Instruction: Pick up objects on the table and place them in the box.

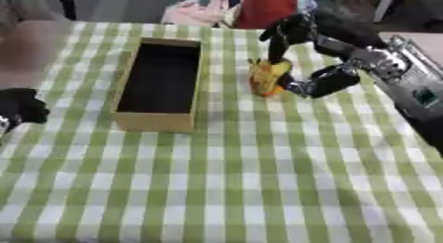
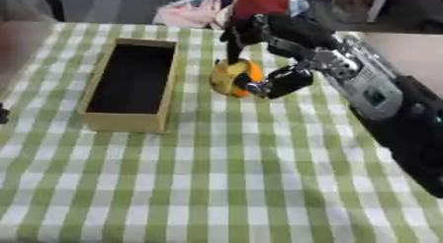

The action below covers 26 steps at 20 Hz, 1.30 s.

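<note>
Right of the box (image 1: 161,84), on a green checked tablecloth (image 1: 259,187): right hand (image 1: 298,59) reaching in from the upper right, fingers pointing down and curled round a yellow and orange toy (image 1: 268,77). At the left edge, left hand (image 1: 19,106), fingers unclear.

From the right eye: same grasp, toy just beside the box, forearm slanting to the lower right.

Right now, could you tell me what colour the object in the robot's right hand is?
Yellow with orange: the object shows best in the right eye view, in the right hand.
</note>
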Available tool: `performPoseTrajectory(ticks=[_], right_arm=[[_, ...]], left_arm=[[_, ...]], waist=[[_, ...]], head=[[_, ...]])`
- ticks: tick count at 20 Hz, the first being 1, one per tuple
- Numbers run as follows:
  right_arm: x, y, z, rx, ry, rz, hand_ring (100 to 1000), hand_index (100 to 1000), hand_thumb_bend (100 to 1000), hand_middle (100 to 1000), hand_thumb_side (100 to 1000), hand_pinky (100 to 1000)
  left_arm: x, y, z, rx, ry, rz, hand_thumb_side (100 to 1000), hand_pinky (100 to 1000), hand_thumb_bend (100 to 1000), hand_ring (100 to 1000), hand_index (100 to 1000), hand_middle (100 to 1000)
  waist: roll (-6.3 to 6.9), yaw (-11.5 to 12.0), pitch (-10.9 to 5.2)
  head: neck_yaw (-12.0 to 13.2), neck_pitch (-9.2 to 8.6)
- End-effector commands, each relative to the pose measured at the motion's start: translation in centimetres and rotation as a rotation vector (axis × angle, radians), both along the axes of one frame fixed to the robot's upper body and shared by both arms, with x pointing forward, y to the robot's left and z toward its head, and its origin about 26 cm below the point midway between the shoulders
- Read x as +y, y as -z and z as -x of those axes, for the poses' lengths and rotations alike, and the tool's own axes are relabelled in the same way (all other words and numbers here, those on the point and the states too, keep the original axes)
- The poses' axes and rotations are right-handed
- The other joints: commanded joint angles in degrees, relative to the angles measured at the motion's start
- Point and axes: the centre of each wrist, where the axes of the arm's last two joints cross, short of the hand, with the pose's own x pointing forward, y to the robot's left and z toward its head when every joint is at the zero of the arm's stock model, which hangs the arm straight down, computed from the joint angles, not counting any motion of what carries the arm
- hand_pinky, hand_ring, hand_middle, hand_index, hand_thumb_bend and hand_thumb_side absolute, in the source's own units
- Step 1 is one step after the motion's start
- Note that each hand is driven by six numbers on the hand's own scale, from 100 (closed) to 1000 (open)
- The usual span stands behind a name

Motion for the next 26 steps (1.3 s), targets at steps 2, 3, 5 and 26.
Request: performPoseTrajectory(ticks=[2,3,5,26], right_arm=[[-0.3,-1.8,-1.7,-0.021,0.038,-0.032,810,419,105,561,100,678],[-0.2,-1.8,-2.2,-0.02,0.047,-0.036,813,423,102,564,100,680],[-0.1,-1.8,-3.2,-0.018,0.061,-0.039,817,431,100,566,100,681],[3.3,4.7,-8.4,0.02,0.133,0.174,880,868,510,721,479,725]], left_arm=[[-0.8,-2.3,-0.3,-0.073,0.084,-0.01,670,693,100,671,773,617],[-1.1,-2.7,-0.4,-0.086,0.108,-0.007,664,693,100,671,773,617],[-1.8,-3.4,-0.6,-0.108,0.154,-0.003,659,693,100,670,773,618],[-4.8,-6.4,-0.6,-0.194,0.344,0.046,643,690,100,668,774,618]], waist=[[-0.23,1.8,-0.46],[-0.38,2.6,-0.29],[-0.68,4.1,0.05],[-1.26,11.4,2.1]], head=[[-2.2,-1.41],[-2.8,-1.67],[-3.9,-2.09],[-10.1,-4.04]])
